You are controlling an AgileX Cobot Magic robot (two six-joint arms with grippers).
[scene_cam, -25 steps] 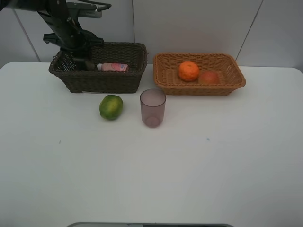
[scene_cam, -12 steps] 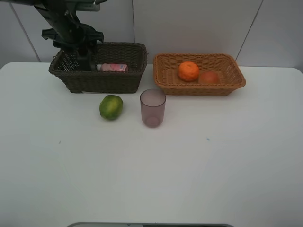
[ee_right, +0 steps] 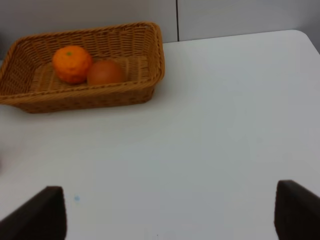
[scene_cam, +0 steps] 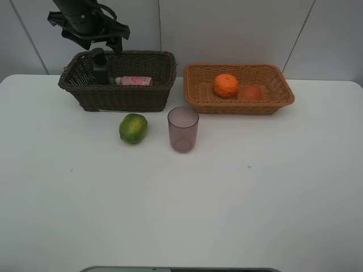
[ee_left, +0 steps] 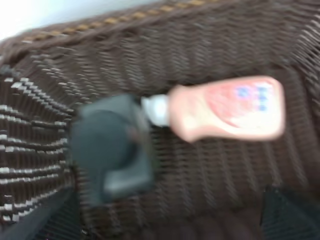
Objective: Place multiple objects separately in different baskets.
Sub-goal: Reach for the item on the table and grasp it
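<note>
Biggest thing first: white table (scene_cam: 227,198), with both baskets along its far edge. The dark basket (scene_cam: 130,96) is on the left and the tan basket (scene_cam: 238,106) on the right, close but not touching.

The left arm comes in from the top corner of the high view, and most of it is cut off by the frame. Its end effector (scene_cam: 93,39) hangs over the left end of the dark basket with the jaws spread wide and nothing between them. In the left wrist view the fingers (ee_left: 282,215) only poke in as dark blobs at two corners, and that whole shot is pretty blurry.

The right end effector (ee_right: 172,215) doesn't show in the high view at all. Its own camera catches just two fingertips far apart, gaping over bare table with nothing held, and the tan basket is well off from it.

The cup (scene_cam: 182,129) stands upright on the table in front of the gap between the baskets. The green fruit (scene_cam: 133,128) sits beside it, in front of the dark basket and not touching the cup.

The pump bottle (scene_cam: 101,68) stands upright in the left end of the dark basket, right under the open jaws. The basket wall hides little of it. The pink bottle (scene_cam: 135,81) lies on its side next to it, cap toward the pump bottle, and I can't tell if they touch.

In the tan basket, the orange (scene_cam: 226,85) and peach (scene_cam: 250,92) sit side by side. The front wall partly covers the peach.
</note>
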